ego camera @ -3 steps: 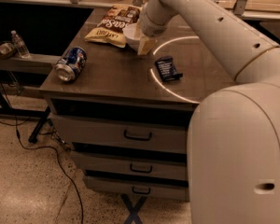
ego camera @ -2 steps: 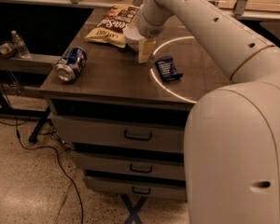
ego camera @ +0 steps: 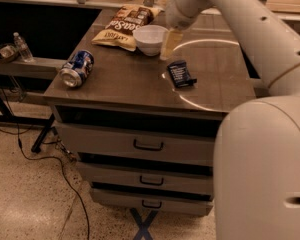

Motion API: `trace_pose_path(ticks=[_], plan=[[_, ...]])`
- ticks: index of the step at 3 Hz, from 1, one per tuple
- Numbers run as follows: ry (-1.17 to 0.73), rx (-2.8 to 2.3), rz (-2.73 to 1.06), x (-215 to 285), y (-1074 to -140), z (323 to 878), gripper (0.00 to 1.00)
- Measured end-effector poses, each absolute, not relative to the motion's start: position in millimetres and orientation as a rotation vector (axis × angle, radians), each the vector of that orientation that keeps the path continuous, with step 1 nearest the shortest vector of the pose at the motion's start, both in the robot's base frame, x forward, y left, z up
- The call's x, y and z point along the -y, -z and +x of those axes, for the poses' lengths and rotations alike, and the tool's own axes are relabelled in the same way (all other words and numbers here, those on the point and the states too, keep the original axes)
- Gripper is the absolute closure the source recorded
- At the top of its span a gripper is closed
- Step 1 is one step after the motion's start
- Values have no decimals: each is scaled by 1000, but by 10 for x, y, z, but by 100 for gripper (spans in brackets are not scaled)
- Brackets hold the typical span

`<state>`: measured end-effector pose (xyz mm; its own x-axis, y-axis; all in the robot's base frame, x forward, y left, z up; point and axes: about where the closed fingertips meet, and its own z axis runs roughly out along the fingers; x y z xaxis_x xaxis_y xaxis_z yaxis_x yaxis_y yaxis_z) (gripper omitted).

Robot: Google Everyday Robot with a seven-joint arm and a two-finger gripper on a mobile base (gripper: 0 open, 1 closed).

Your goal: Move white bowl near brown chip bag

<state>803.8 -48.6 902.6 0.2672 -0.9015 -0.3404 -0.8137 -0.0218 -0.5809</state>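
Note:
The white bowl stands upright on the brown tabletop, at the back, with its left side touching the lower edge of the brown chip bag. The bag lies flat with its "Sea Salt" lettering facing up. My gripper hangs from the white arm right at the bowl's right rim, a hand's width above the table. The arm hides the gripper's upper part.
A small dark blue packet lies right of centre, just in front of the gripper. A blue soda can lies on its side near the left edge. A water bottle stands on a low shelf at the left. Drawers sit below; cables run over the floor.
The bowl was partly hidden by the gripper before and now shows in full beside the chip bag. The gripper has shifted to the bowl's right side.

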Motion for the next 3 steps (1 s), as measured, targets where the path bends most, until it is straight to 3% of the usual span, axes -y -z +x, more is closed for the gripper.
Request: trace_pose_path(ticks=[1,2,3], plan=[[87,-1628,-1373,1660,-9854,7961,0],[121,-1602,-1103,2337,-10481,7768,0],[139,-1596,-1067,2450,-10526,7777,0]])
